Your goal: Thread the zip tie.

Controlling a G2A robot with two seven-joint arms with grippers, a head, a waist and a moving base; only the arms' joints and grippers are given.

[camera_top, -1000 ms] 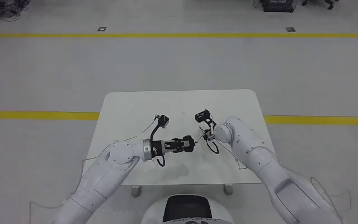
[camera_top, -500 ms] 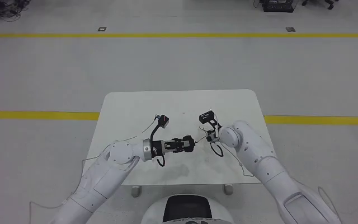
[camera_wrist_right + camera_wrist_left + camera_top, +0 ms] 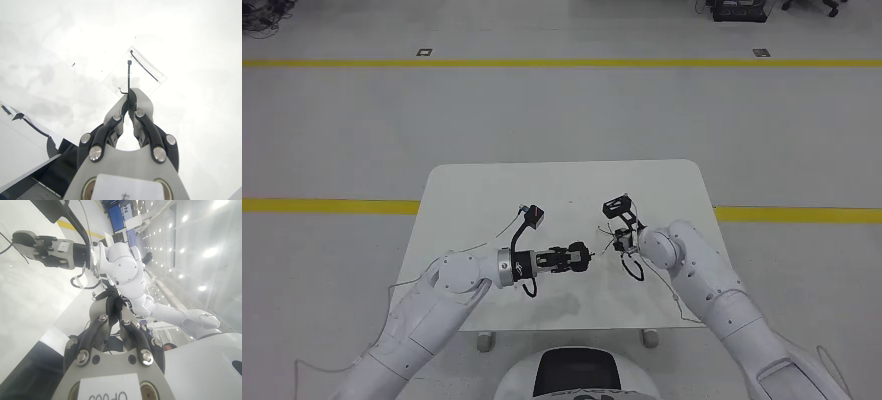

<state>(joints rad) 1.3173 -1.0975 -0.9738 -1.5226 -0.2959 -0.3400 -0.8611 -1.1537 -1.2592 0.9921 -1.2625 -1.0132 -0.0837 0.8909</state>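
This looks like a large robotics lab or test hall: a wide, glossy pale grey floor (image 3: 562, 110) marked with long yellow lines (image 3: 562, 63), a lone white rounded-corner counter (image 3: 482, 190) standing on it, rows of round ceiling lamps (image 3: 181, 250) overhead, and blue display panels (image 3: 117, 219) along the far wall.

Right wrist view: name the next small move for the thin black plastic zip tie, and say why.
Probably ease the right gripper toward the shut left gripper. The thin black plastic zip tie is pinched in the shut right gripper, its square head free beyond the tips with nothing threaded through, and the top view shows a gap between the grippers.
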